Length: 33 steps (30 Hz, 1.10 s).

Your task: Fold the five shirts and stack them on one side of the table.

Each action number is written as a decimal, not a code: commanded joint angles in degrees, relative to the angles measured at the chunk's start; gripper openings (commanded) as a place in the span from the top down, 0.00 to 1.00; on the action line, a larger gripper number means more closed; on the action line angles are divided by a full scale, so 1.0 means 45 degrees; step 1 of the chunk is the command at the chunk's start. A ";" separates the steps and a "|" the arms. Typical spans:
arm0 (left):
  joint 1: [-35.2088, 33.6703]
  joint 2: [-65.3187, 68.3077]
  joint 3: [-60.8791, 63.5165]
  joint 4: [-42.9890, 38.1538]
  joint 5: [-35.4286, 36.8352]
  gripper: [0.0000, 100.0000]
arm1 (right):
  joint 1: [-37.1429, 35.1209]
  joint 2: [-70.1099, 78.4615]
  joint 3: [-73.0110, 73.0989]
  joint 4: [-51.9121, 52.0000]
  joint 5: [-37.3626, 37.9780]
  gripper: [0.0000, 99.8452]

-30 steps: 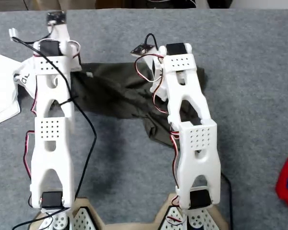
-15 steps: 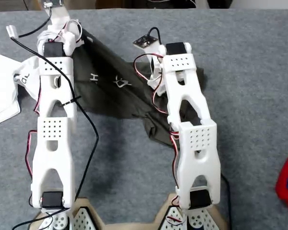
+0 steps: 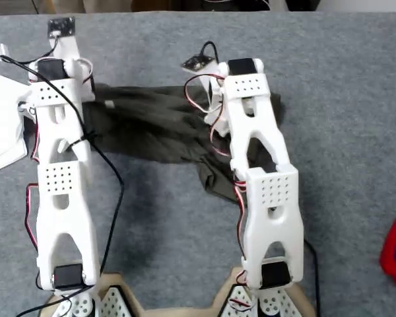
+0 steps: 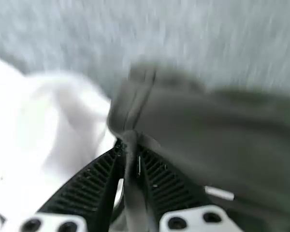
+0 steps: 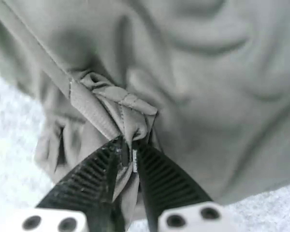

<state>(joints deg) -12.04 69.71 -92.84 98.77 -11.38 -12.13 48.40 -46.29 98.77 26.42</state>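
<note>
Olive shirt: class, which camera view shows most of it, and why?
High view: most of the olive shirt shows, crumpled on the table. Each wrist view shows a bunched part pinched in that arm's jaws.

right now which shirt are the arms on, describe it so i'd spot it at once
On the grey table, look between the two white arms. The dark olive shirt lies crumpled there, pinched by the left gripper and the right gripper; the white shirt beside it is unheld.
</note>
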 commanded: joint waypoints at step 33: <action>-0.0606 -0.0283 -0.0645 0.0449 -0.0469 0.98 | -0.0068 -0.9504 0.8762 -0.0547 0.0293 0.77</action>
<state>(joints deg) -13.80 69.63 -93.36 100.26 -13.23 -11.60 9.80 -13.93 100.53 27.91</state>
